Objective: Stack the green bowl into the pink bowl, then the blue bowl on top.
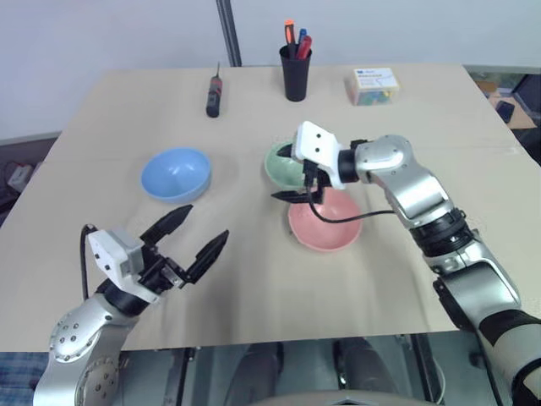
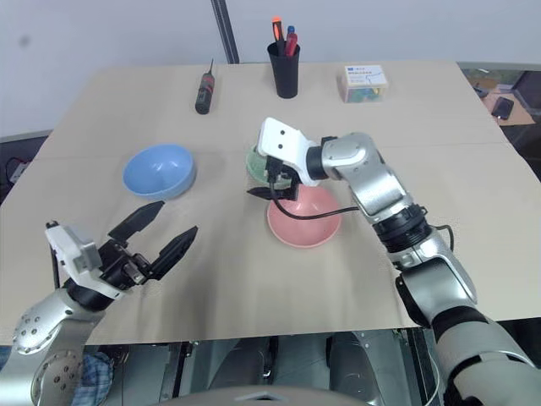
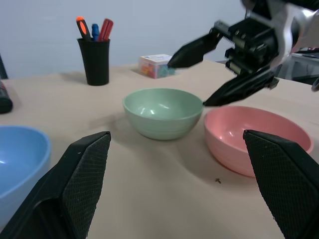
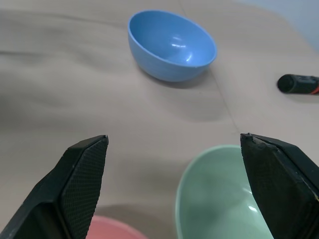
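Three bowls stand on the tan table. The blue bowl (image 1: 175, 173) is at the left, the green bowl (image 1: 281, 167) in the middle, and the pink bowl (image 1: 325, 225) just in front of and to the right of the green one, close beside it. My right gripper (image 1: 284, 174) hovers open and empty over the near side of the green bowl (image 4: 224, 194), pointing left, above the gap between it and the pink bowl (image 4: 109, 230). My left gripper (image 1: 206, 222) is open and empty near the table's front left, in front of the blue bowl (image 3: 20, 159).
At the table's back stand a black pen cup (image 1: 296, 72), a black and red screwdriver (image 1: 215, 95) lying to its left, and a small white box (image 1: 372, 85) to its right. The table's front edge (image 1: 279, 338) runs just past my left gripper.
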`<action>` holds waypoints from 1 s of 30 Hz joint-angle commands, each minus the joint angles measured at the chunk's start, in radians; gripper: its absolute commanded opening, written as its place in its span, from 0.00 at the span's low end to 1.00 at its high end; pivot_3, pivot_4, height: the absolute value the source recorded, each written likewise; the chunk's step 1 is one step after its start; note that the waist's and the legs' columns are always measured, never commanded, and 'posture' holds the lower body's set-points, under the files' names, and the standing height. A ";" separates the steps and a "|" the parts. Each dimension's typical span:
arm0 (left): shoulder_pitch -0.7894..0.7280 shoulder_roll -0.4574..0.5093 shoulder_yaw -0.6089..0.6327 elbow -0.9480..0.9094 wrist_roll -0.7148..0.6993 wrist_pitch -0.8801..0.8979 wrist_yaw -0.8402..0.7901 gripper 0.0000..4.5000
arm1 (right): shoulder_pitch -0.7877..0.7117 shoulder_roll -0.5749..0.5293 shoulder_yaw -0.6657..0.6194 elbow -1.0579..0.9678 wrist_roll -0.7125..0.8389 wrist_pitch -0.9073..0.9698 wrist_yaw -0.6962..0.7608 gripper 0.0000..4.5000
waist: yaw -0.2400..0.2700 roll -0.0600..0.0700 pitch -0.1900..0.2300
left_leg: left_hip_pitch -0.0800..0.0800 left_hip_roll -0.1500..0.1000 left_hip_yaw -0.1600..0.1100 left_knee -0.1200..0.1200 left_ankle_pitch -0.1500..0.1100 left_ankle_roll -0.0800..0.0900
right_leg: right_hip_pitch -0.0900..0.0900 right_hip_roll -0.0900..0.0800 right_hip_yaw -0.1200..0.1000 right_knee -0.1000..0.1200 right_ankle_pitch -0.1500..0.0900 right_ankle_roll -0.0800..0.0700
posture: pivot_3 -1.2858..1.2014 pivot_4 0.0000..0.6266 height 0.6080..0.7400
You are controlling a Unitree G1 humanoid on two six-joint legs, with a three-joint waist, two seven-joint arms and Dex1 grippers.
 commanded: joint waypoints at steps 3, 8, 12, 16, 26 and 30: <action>0.014 -0.011 0.063 -0.057 -0.020 -0.032 0.034 1.00 | -0.058 0.075 0.015 0.084 -0.046 -0.035 -0.041 0.98 | 0.001 0.000 0.000 | 0.000 0.000 0.000 -0.001 0.000 0.000 | 0.000 0.000 0.000 0.000 0.000 0.000 | 0.52 0.24 1.00; 0.017 -0.015 0.075 -0.062 -0.021 -0.038 0.051 1.00 | -0.094 0.129 0.031 0.283 -0.127 -0.089 -0.111 0.98 | 0.002 0.000 0.000 | 0.000 -0.002 0.000 -0.001 0.000 0.000 | -0.001 0.000 0.000 0.000 0.000 0.000 | 0.52 0.24 1.00; 0.015 -0.014 0.077 -0.062 -0.021 -0.039 0.057 1.00 | -0.121 0.139 0.042 0.417 -0.187 -0.127 -0.152 0.98 | 0.001 0.000 0.000 | 0.000 -0.003 0.000 -0.001 0.000 0.000 | -0.001 0.000 0.000 0.000 0.000 0.000 | 0.52 0.24 1.00; 0.007 -0.011 0.076 -0.059 -0.019 -0.040 0.058 1.00 | -0.139 0.141 0.047 0.495 -0.234 -0.167 -0.180 0.87 | -0.001 0.000 0.000 | 0.000 -0.003 0.001 -0.003 0.000 0.000 | -0.002 0.000 0.001 0.001 0.000 0.000 | 0.52 0.24 1.00; -0.014 -0.001 0.068 -0.048 -0.021 -0.030 0.050 1.00 | -0.136 0.154 0.020 0.492 -0.257 -0.183 -0.180 0.02 | -0.001 0.000 0.000 | 0.000 -0.003 0.003 -0.003 0.000 -0.001 | -0.004 0.001 0.003 0.001 0.000 0.000 | 0.52 0.24 1.00; -0.025 0.003 0.064 -0.041 -0.021 -0.026 0.046 1.00 | -0.132 0.153 0.004 0.439 -0.248 -0.175 -0.177 0.02 | -0.001 0.000 0.000 | 0.000 -0.003 0.003 -0.004 0.000 -0.001 | -0.004 0.001 0.003 0.001 0.000 0.000 | 0.52 0.24 1.00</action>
